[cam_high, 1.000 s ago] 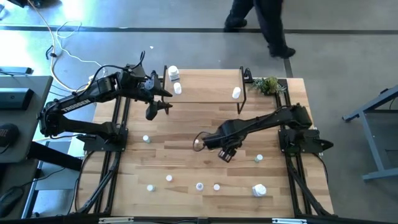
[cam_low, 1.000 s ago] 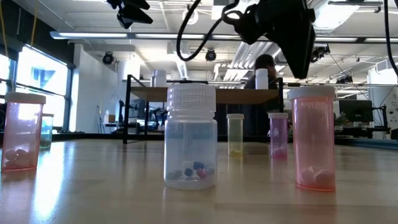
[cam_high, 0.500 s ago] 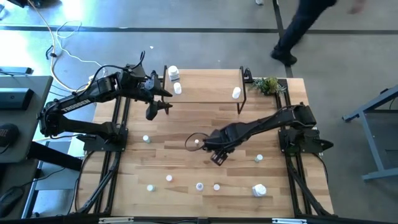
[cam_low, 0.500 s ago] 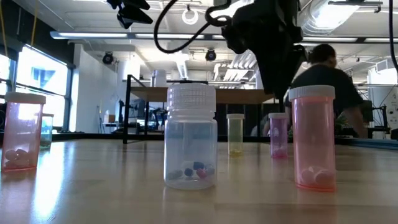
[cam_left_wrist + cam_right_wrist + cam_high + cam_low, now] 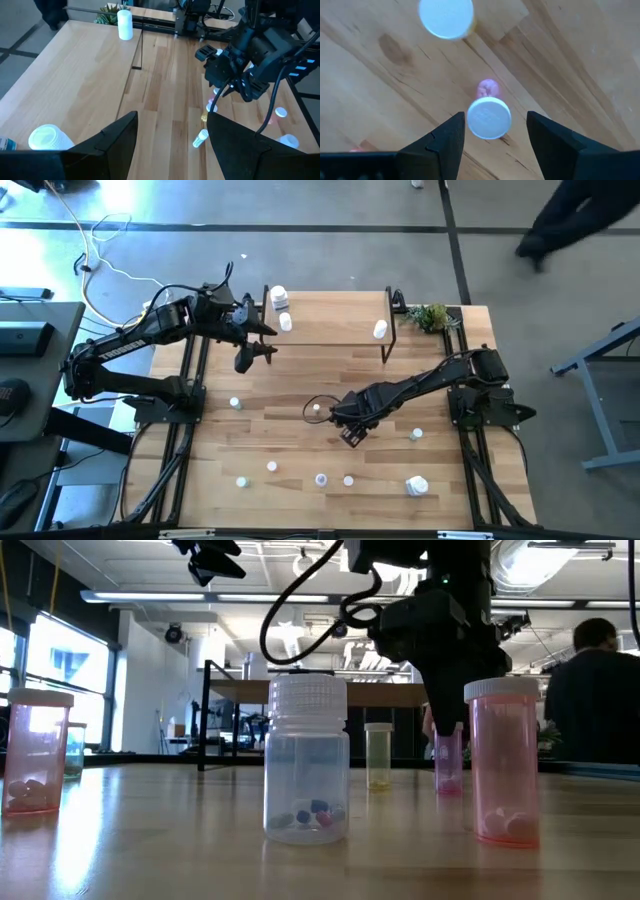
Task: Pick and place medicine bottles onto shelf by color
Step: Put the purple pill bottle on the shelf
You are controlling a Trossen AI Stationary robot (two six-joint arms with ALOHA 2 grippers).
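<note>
My right gripper is open and points down over a small pink bottle with a white cap that stands on the tabletop. Its fingers stand on either side of the cap without touching it; the low view shows them just above the bottle. A yellow bottle with a white cap stands close by. My left gripper is open and empty, raised by the left end of the shelf. Three white bottles stand on the shelf.
Several more bottles stand along the near part of the table, among them a larger white one, a green one and a small one at the left. A small plant sits at the far right corner. A person walks beyond the far edge.
My right gripper has come down over the pink bottle, still open, and now brackets its cap. The person beyond the table has walked to the right.
</note>
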